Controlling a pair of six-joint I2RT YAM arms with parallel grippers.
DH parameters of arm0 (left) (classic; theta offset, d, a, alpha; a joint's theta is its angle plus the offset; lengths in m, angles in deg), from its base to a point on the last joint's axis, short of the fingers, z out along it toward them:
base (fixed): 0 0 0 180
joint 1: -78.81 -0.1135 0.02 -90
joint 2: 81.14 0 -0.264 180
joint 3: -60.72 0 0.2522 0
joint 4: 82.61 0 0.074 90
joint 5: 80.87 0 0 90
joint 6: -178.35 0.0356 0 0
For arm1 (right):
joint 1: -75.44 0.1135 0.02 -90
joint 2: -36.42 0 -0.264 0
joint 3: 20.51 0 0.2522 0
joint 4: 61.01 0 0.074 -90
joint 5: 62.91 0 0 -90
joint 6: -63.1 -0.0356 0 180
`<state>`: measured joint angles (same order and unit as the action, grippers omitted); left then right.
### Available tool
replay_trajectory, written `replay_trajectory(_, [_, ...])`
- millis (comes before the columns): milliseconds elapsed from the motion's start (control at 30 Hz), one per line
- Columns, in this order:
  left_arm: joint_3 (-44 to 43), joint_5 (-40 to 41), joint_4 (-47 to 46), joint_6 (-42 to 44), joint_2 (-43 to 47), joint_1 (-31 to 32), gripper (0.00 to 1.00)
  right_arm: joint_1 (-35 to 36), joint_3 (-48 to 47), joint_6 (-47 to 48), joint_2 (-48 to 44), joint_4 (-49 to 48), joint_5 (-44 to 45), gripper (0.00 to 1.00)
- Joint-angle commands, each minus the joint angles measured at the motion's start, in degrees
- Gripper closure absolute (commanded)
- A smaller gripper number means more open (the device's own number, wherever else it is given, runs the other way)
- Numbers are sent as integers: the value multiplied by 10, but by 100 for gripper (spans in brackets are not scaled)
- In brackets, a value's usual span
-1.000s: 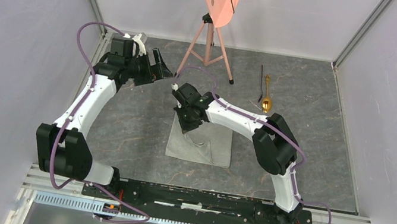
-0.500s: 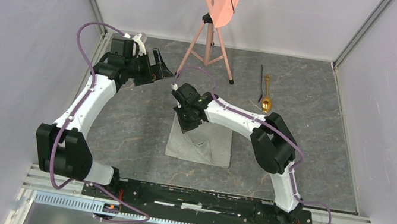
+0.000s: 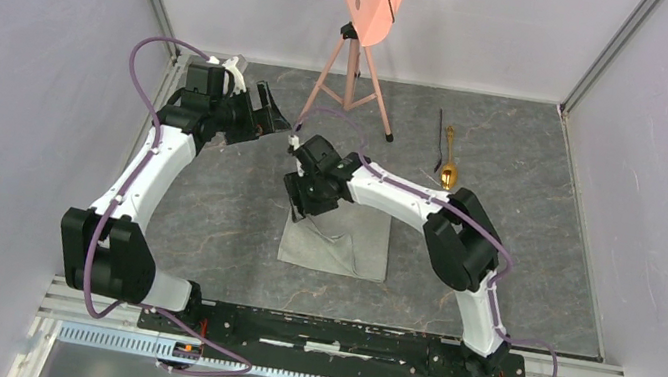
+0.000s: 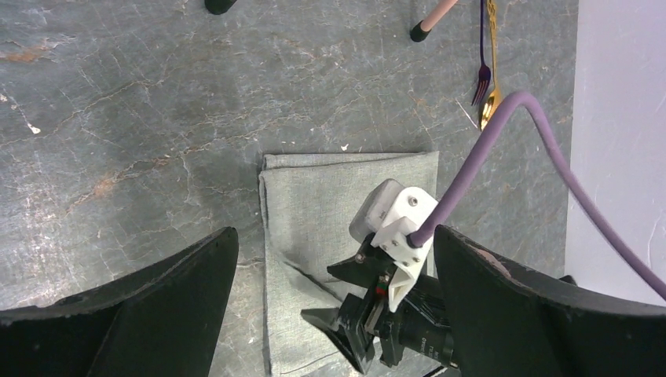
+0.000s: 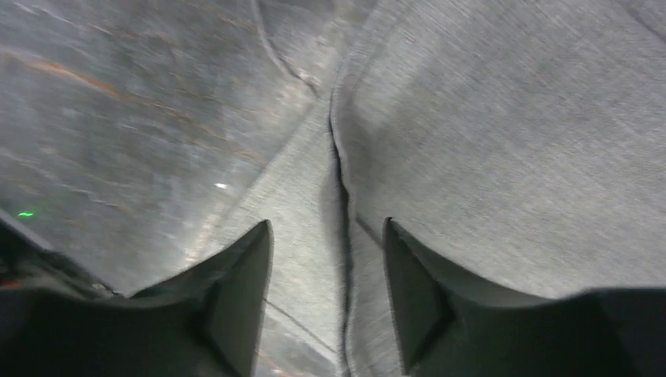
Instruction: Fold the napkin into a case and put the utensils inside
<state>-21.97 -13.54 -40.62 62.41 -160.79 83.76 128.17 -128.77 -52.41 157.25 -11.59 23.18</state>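
the soft light-grey woven napkin (image 3: 346,246) lies flat on the dark marbled bench (image 3: 539,272) as a folded oblong, by my reading not yet a case. the right tool (image 5: 327,228) hangs low over the cloth's 11 o'clock corner, released, its two fingers (image 5: 236,306) either side of a layered fold edge without pinching it. the left tool (image 3: 273,116) hovers raised at 10 o'clock from the napkin, well apart, spread wide and holding nothing. the small shiny gold spoon (image 3: 449,169) and the thin black utensil (image 3: 441,135) lie side by side at 2 o'clock from the cloth.

what could go wrong: if the fingers close here they may catch only the top layer, or every layer at once, and the fold would open or drag crooked. the cloth is limp and unpinned, so a sideways pull could slide the whole napkin.
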Motion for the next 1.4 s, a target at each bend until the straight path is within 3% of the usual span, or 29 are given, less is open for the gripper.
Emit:
replay_trajectory(0, [-9, 14, -1, 39, 23, -4, 0, -5, 17, 21, -63, -88, -86, 30])
replay_trajectory(67, [-8, 20, 1, 41, 24, -4, 0, -14, 61, 26, -111, -127, -118, 14])
replay_trajectory(167, [-6, 18, -2, 41, 21, -3, 0, -47, 175, 30, -202, -210, -176, 4])
replay_trajectory(300, [-3, 11, -3, 40, 3, 3, 0, -114, 346, 28, -299, -286, -211, 2])
replay_trajectory(433, [-13, 24, 24, 55, -19, 34, 0, -174, 486, -1, -352, -428, -302, 2])
replay_trajectory(633, [105, -60, -4, -9, 59, 43, 0, -184, 500, 65, -315, -479, -337, 2])
replay_trajectory(833, [143, -44, 78, -8, 180, 43, 0, -147, 499, 52, -259, -533, -353, 2])
replay_trajectory(1100, [159, -2, 146, -26, 262, 43, 0, 7, 539, -265, -262, -882, -367, 5])
replay_trajectory(1233, [176, 12, 147, -54, 265, 43, 0, -16, 582, -361, -252, -1016, -398, 2])
replay_trajectory(1300, [183, 13, 145, -66, 248, 44, 0, -61, 623, -325, -284, -956, -397, 2])
replay_trajectory(1367, [196, 8, 136, -73, 224, 54, 0, -90, 631, -224, -325, -814, -393, 2])
